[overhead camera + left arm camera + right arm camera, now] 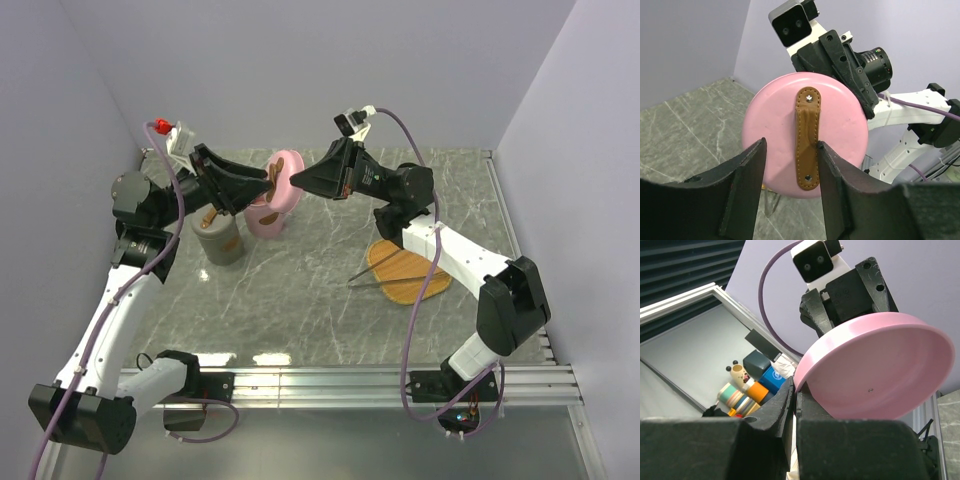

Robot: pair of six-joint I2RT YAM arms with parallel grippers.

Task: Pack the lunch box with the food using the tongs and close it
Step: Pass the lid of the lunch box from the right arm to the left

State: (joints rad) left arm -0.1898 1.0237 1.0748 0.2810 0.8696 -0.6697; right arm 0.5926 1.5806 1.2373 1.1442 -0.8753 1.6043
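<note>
As if to hand over the lid (pixel 840 130), clamps its rim in the right claw (pixel 794 390) above the lunch box (pixel 262 222) toward the worktop's back edge; straddles its strap (pixel 808 140) with the left claw (pixel 791 144), jaws apart.

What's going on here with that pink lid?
The right gripper holds the pink lid up in the air, shut on its rim. The left gripper has its jaws open on either side of the lid's brown strap, not yet gripping it. The pink box stands uncovered on the table, and the tongs lie partly on the wooden board.
</note>
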